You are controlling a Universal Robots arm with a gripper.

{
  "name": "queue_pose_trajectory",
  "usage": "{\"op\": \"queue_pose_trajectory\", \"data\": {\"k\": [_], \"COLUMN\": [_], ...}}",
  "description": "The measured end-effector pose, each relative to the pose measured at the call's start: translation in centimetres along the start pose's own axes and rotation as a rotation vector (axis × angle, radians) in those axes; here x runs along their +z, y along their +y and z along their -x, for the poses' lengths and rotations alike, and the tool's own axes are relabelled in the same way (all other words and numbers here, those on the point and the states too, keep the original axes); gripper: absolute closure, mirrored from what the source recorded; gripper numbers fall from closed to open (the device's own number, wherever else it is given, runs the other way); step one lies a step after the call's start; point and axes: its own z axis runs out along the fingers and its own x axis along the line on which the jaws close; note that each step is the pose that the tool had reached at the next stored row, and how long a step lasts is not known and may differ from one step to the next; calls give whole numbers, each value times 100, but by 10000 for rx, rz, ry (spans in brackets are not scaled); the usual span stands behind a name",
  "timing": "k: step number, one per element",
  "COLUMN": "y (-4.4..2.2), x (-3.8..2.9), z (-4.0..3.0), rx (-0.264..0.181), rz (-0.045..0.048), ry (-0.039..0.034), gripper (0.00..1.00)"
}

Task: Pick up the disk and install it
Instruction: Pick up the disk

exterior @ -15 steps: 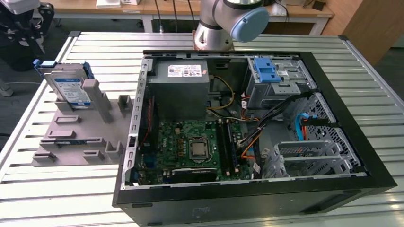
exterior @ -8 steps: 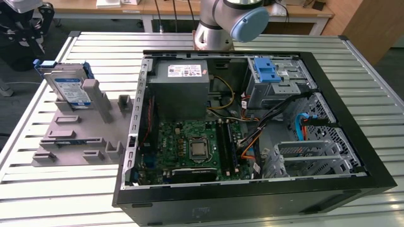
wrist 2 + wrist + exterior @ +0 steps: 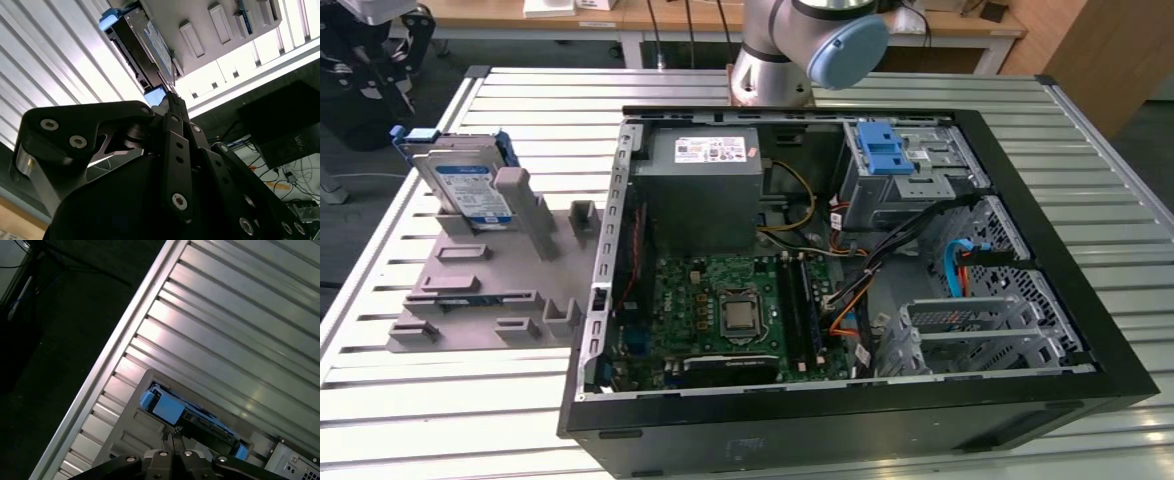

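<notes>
I look for the disk [image 3: 460,185] first, and I find it in the upper left of the exterior view. It stands on its edge in a grey holder [image 3: 494,290] on the table [image 3: 454,400], well apart from the open computer case [image 3: 854,430], so it is not yet picked up or installed. In the first wrist view the gripper [image 3: 172,434] points down toward the disk [image 3: 185,415], and I see the thin upper edge of the disk as a long narrow strip with a blue carrier corner at each end. This strip runs across the line of the gripper, and the tip is aimed nearer to one blue corner than to the middle. In the second wrist view the tip [image 3: 172,100] also lines up with the edge of the disk [image 3: 147,50]. I judge that there is a gap between them, but I cannot tell this for sure. The gripper looks narrow to me, with its fingers pressed together and nothing held between them. The disk therefore lies straight ahead along the gripper's own axis.
</notes>
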Motion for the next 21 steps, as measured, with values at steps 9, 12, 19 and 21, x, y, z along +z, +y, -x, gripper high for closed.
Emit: {"op": "queue_pose_trajectory", "data": {"k": [9,12,19,21], "y": [1,0,0,0], "x": [1,2,3,3], "z": [0,0,0,0], "rx": [-833,-1110,-1778,-1975], "rz": [-2,-3,-5,-5], "ry": [35,47,75,84], "gripper": [89,89,89,89]}}
